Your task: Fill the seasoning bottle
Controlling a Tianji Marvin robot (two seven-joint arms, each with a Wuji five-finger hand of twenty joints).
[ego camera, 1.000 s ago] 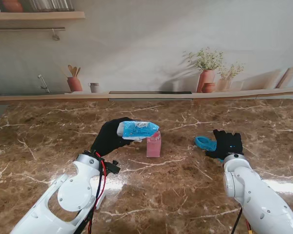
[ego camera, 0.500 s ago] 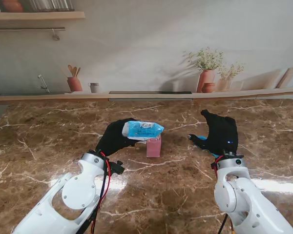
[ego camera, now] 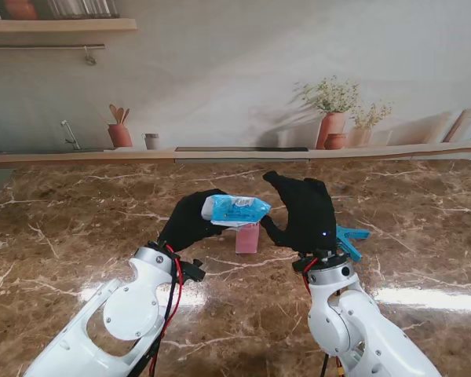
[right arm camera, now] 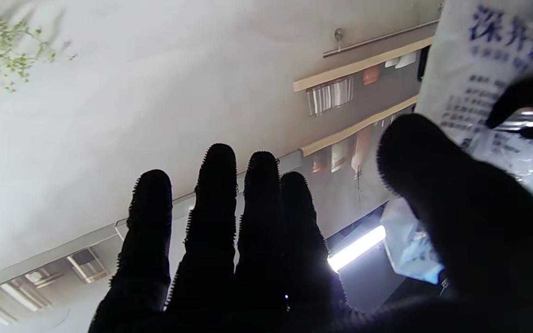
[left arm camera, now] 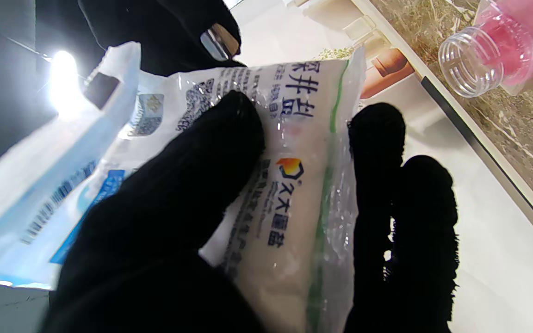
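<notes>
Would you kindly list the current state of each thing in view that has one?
Blue-and-white plastic salt bag: held aloft, lying sideways over the bottle.
Pink transparent seasoning bottle: upright, uncapped.
Blue plastic clip: lying on the marble table, not held.
Left robot hand: gripping the bag.
Right robot hand: open, raised.

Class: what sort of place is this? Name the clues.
Probably a kitchen mock-up: a brown marble-look countertop, a terracotta pot of wooden utensils beside a wall tap, and potted plants on the back ledge.
</notes>
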